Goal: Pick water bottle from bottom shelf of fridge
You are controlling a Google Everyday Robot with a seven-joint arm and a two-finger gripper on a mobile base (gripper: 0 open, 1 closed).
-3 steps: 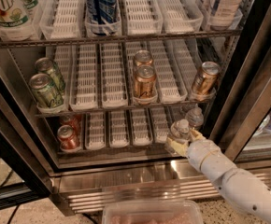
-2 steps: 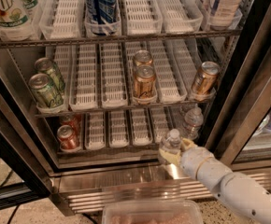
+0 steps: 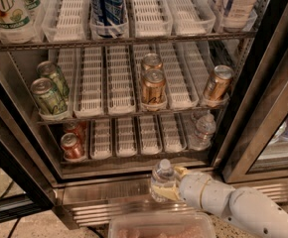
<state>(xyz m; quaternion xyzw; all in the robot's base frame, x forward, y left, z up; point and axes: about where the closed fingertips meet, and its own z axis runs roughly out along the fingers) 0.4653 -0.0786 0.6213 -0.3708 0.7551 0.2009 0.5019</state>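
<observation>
The fridge [image 3: 243, 108] stands open with its racks in view. My gripper [image 3: 170, 184] is shut on a small clear water bottle [image 3: 162, 180] with a white cap, held upright outside the fridge, in front of the steel base grille [image 3: 109, 202] and below the bottom shelf [image 3: 134, 138]. My white arm comes in from the lower right. A second water bottle [image 3: 203, 131] alike stands at the right end of the bottom shelf. The shelf's white slotted lane trays run front to back.
Two red cans [image 3: 72, 145] stand at the bottom shelf's left. The middle rack holds green cans [image 3: 48, 97] left and gold cans [image 3: 153, 87] middle and right. The top rack holds larger bottles. A clear plastic bin [image 3: 161, 226] lies below the gripper. The black door frame is at right.
My gripper has pulled the water bottle out of the bottom shelf's right side, down and to the left, so it now hangs in front of the base grille.
</observation>
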